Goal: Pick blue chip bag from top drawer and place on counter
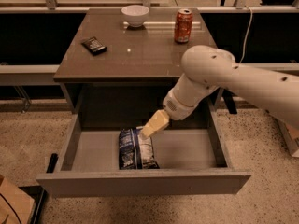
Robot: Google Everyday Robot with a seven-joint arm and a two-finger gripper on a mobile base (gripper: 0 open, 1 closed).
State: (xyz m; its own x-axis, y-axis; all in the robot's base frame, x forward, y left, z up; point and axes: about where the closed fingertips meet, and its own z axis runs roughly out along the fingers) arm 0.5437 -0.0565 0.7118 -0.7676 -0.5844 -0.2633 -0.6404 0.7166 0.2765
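Observation:
The blue chip bag (135, 148) lies flat in the middle of the open top drawer (145, 181), its crinkled dark foil showing white print. My gripper (152, 127) hangs from the white arm that comes in from the right. It points down and left into the drawer, its cream tip right over the bag's upper right corner. I cannot tell whether it touches the bag. The brown-grey counter (140, 55) is above the drawer.
On the counter stand a white bowl (135, 14) at the back, a red soda can (183, 25) at the back right and a small flat black packet (94, 45) at the left. The drawer's side walls flank the bag. Speckled floor lies around the cabinet.

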